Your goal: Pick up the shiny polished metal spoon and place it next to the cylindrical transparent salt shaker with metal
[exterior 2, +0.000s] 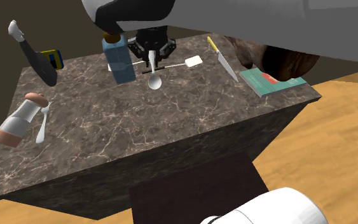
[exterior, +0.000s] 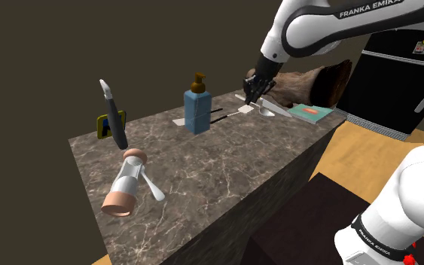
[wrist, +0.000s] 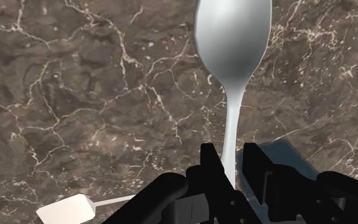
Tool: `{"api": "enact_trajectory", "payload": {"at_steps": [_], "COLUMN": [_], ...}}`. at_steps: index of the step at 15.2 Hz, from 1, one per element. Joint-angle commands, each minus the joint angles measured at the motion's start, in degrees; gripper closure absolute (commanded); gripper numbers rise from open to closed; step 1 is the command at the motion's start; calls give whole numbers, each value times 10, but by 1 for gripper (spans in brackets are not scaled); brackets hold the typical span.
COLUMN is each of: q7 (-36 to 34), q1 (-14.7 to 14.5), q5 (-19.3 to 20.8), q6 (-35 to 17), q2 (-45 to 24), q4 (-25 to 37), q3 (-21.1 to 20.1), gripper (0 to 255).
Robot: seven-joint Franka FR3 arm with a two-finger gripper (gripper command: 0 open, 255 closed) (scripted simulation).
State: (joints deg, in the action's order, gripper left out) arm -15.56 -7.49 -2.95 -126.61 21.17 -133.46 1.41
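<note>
A dark marble counter (exterior: 225, 166) holds a blue soap bottle (exterior: 198, 109) with a brown pump, which serves as the reference for everything else.

Just beside the bottle, on the side toward a yellow-handled knife (exterior 2: 225, 63), lies a pale, shiny spoon (exterior 2: 154, 79). The black gripper (exterior 2: 151, 54) hangs over the spoon's handle end. In the wrist view the gripper (wrist: 233, 149) has its two fingers (wrist: 212, 168) drawn in against the thin handle, one on each side. They appear to be clasping it. The spoon (wrist: 233, 32) runs straight out from between the jaws, its bowl well beyond the fingertips. Whether it has left the marble I cannot tell.

The salt shaker (exterior: 123, 184) is on the opposite side of the bottle, well apart from it, near the counter's other end. It lies tipped on its side, with a pale body and copper-coloured ends. A fork rests just beside it.

The carry must therefore pass the bottle, so the spoon's long handle will probably need height or a path toward the counter's front edge.
</note>
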Motion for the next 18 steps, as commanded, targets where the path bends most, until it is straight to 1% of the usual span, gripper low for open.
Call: {"api": "enact_trajectory", "payload": {"at_steps": [1, 6, 10, 18], "q7": [-32, -104, -163, -281], "q1": [-10, -30, -45, -81], "q5": [0, 6, 21, 74], "q6": [-6, -10, -8, 14], "q2": [-14, -62, -109, -224], "q4": [9, 56, 105, 237], "q3": [-22, -71, -107, -165], "gripper": [255, 255, 255, 255]}}
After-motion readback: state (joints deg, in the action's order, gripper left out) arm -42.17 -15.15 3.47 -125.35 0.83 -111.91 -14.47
